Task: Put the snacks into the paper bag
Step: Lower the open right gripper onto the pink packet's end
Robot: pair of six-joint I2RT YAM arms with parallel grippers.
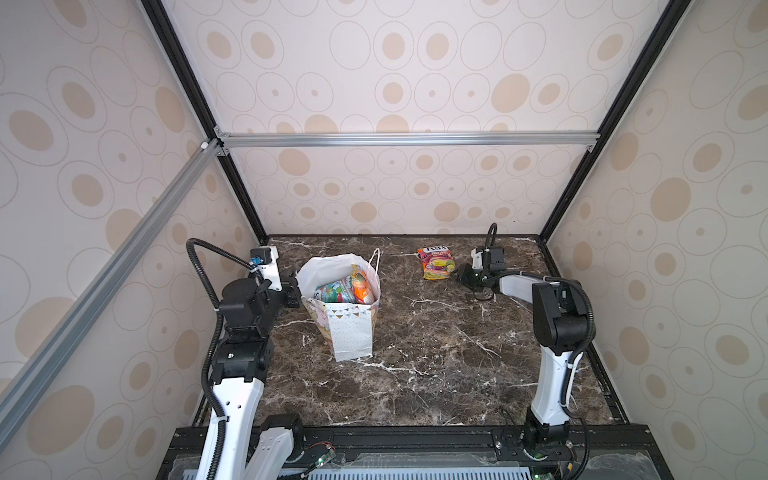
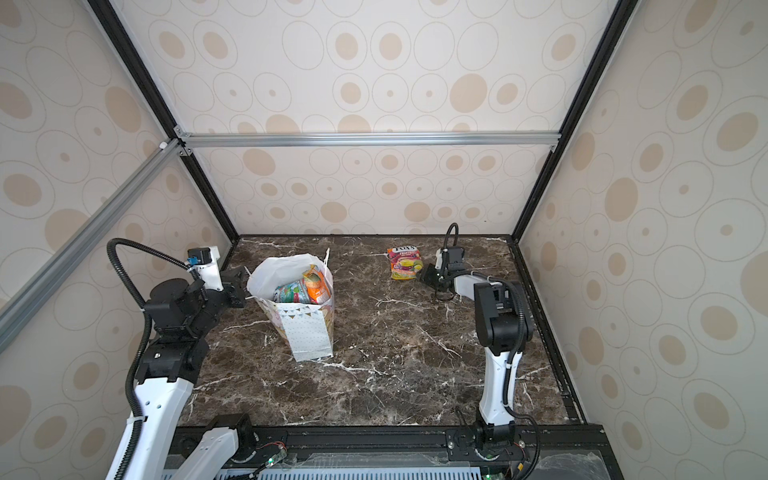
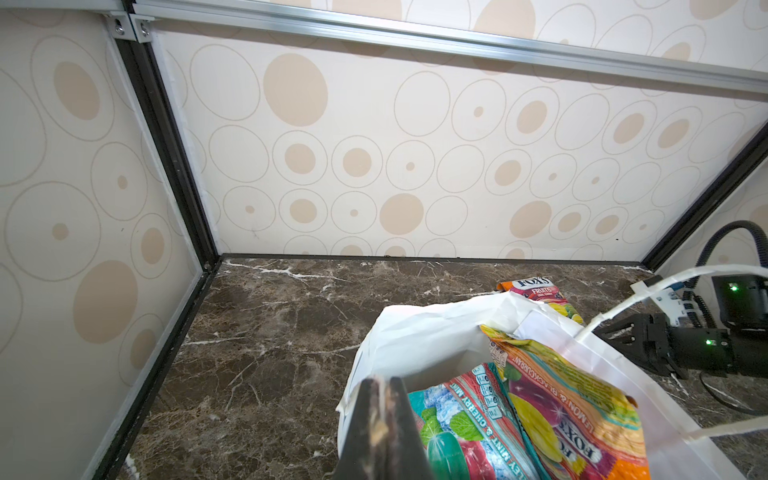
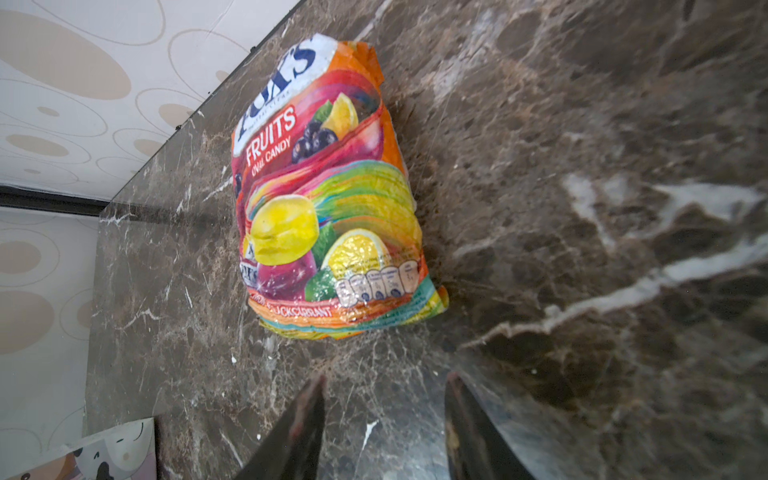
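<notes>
A white dotted bag (image 1: 353, 336) stands upright and open, left of centre in both top views, pouches (image 1: 347, 290) filling its mouth. One orange-pink FOX'S pouch (image 1: 436, 263) lies flat, upper centre-right, well apart.

Papered walls (image 1: 374, 83) around a marble-patterned tabletop (image 1: 415, 353)
The dark brown tabletop, veined in white, is enclosed by cream walls printed with beige ovals and rings; the corners are framed by black posts (image 1: 243, 195), and a silver rail (image 1: 407, 139) is fixed across the back wall.
</notes>
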